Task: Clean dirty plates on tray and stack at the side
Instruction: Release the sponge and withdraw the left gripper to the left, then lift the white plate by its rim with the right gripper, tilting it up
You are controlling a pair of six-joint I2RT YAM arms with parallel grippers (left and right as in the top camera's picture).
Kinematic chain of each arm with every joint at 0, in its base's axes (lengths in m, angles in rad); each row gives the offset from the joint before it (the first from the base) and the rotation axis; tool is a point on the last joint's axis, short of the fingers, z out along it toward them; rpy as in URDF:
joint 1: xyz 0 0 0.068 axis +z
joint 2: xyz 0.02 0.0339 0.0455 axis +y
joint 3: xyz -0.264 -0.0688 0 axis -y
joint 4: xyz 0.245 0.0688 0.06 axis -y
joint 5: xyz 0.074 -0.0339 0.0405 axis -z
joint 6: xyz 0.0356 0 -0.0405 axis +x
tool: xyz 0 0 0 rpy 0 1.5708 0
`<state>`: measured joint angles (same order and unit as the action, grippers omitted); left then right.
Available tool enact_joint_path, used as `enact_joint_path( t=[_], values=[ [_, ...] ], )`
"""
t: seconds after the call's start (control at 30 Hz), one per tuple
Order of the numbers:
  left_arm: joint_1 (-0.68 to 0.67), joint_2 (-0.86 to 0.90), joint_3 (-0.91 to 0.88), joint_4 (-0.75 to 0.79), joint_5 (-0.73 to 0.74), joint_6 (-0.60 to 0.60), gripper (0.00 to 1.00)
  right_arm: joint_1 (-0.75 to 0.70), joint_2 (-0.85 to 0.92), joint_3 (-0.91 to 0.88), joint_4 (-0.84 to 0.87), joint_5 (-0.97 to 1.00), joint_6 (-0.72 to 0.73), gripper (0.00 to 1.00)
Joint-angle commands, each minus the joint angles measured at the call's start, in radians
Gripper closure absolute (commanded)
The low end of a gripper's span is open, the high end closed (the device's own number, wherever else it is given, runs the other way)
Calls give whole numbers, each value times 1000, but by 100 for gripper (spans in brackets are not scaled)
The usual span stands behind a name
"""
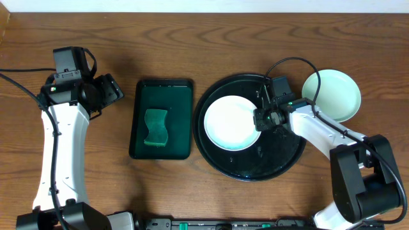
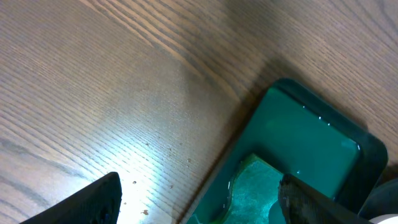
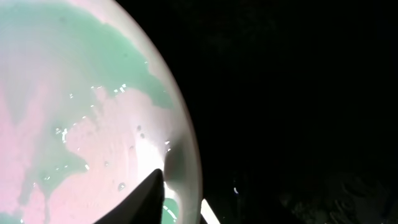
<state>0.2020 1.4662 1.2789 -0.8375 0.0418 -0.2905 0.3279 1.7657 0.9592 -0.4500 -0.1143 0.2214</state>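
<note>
The black tray (image 1: pixel 281 167) sits right of the table's (image 1: pixel 192 45) middle. A white plate (image 1: pixel 231 122) lies flat in it, hollow side up, pushed toward the tray's 9 o'clock edge. Being round, the plate has no long axis and points nowhere but upward. Close up, its face carries pale green smears across the top and down one side, with small beads of water on it.

The right gripper (image 1: pixel 264 119) is at the plate's 3 o'clock rim, its arm reaching in from 4 o'clock. In the wrist view one dark fingertip (image 3: pixel 151 194) lies over the inside of the rim, and a pale sliver of something shows just outside the rim. The jaws straddle the edge, but I cannot tell whether they are pressing on it.

A mint green plate (image 1: pixel 332 96) rests on the bare wood off the tray, just beyond its 2 o'clock edge, also flat and face up.

Just beside the black tray at 9 o'clock is a dark green rectangular tray (image 1: pixel 182 96), its long axis running 12 to 6. A wavy green sponge (image 1: pixel 155 126) lies in it, lengthwise along the same line.

The left gripper (image 1: pixel 116 89) hangs over the wood at the green tray's 10 o'clock corner. Its jaws are spread wide and hold nothing, with only table and the tray's corner below them.
</note>
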Motion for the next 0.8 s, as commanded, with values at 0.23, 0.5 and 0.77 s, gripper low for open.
enact_joint_path(
  t=[0.23,0.5,0.77],
  values=[
    [3,-2,14,-3,-13,2,19,7,-13,-31,33,13,10,73],
    [3,-2,14,-3,-13,2,19,6,-13,-41,75,12,10,99],
    [3,-2,14,-3,-13,2,19,-35,-82,16,8,13,54,99]
  ],
)
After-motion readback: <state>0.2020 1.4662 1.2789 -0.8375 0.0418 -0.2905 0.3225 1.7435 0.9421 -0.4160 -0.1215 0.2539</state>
